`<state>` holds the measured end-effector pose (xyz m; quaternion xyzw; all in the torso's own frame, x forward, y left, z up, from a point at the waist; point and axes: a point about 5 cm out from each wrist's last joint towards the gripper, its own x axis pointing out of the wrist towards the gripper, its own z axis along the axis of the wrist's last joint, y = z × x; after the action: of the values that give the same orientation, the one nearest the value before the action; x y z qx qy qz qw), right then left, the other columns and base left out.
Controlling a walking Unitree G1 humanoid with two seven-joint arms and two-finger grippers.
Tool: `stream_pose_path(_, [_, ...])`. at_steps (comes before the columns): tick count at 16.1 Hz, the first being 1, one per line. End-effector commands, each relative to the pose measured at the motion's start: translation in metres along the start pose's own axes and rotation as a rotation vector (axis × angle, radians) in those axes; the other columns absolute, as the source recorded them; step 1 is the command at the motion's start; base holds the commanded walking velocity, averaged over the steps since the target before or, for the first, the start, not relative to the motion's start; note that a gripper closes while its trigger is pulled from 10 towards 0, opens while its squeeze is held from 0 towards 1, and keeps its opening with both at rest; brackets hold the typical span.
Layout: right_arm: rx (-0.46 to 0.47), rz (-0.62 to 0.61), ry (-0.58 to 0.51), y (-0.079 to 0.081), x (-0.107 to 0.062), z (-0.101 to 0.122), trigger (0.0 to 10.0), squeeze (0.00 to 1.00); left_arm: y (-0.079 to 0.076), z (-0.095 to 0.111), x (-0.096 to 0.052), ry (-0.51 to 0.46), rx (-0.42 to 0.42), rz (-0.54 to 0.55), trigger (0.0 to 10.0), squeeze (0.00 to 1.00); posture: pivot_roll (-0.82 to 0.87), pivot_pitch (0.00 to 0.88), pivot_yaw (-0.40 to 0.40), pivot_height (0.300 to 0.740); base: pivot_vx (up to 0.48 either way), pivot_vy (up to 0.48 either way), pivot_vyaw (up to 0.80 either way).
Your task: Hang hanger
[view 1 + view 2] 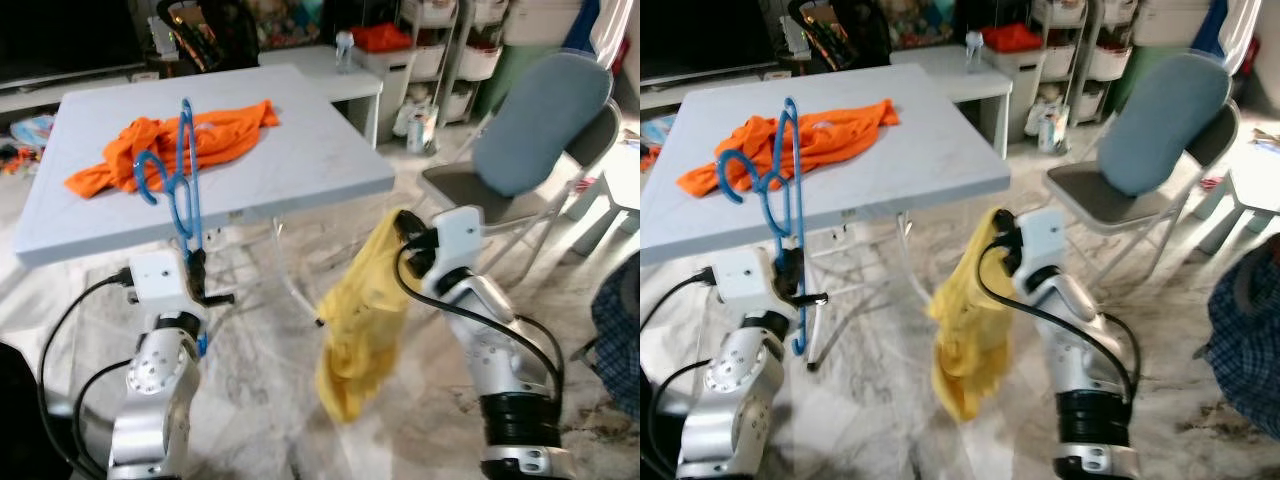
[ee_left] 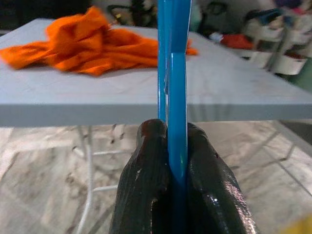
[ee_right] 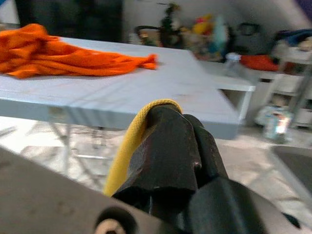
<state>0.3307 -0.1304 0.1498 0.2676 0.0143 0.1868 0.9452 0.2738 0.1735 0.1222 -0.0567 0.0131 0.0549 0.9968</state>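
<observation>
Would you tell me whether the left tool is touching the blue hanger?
Touching. In the left wrist view, the left tool has its two black fingers pressed against both sides of the blue hanger, with no gap visible.

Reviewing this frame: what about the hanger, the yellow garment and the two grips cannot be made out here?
- Blue hanger: gripped part hidden behind the left gripper in the eye views.
- Yellow garment: bunched, so its type is unclear; in the right wrist view just an edge shows over the right gripper.
- Orange garment: crumpled on the table, type unclear.
- Where to hang: no rail or hook can be identified.
</observation>
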Motion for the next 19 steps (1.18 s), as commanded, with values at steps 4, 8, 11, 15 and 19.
stream_pose_path(4, [0.005,0.045,-0.039,0.012,0.006,0.012,10.0,0.00,0.003,0.001,0.003,0.015,0.000,0.059,10.0,0.00,-0.04,0.000,-0.007,0.740,0.000,0.471,0.00])
stream_pose_path(8, [0.006,0.051,-0.039,0.013,0.007,0.013,10.0,0.00,0.002,0.000,0.003,0.038,0.002,0.072,10.0,0.00,-0.04,0.000,-0.010,0.740,0.000,0.480,0.00])
stream_pose_path(11, [0.006,0.051,-0.042,0.013,0.007,0.014,10.0,0.00,0.001,0.001,0.003,0.022,0.017,0.072,10.0,0.00,-0.05,0.000,-0.005,0.740,0.000,0.281,0.00])
stream_pose_path(15, [0.004,0.046,-0.047,0.012,0.007,0.015,10.0,0.00,-0.007,0.006,0.004,-0.015,-0.005,0.012,10.0,0.00,-0.05,0.000,-0.001,0.740,0.000,0.000,0.00])
stream_pose_path(19, [-0.002,0.049,-0.051,0.013,0.008,0.016,10.0,0.00,-0.003,0.006,0.005,-0.016,0.043,0.077,10.0,0.00,-0.05,0.000,0.001,0.740,0.000,0.000,0.00])
